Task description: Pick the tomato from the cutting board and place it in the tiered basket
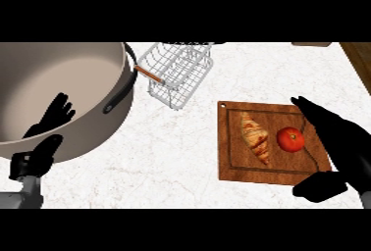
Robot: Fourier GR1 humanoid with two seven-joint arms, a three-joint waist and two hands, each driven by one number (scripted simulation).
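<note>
A red tomato (290, 139) lies on the wooden cutting board (235, 169) at the right, next to a croissant (255, 136). My right hand (340, 142) hovers over the board's right edge, just right of the tomato, fingers straight and pointing away, thumb (319, 186) low near the board's front corner; it holds nothing. The white wire tiered basket (179, 71) stands at the top middle. My left hand (45, 127) rests open at the left, in front of the big pot.
A large grey pot (80, 112) with a black handle fills the upper left, right beside the basket. White marble counter (174, 162) lies between pot and board. A wooden edge (358, 56) shows at the top right.
</note>
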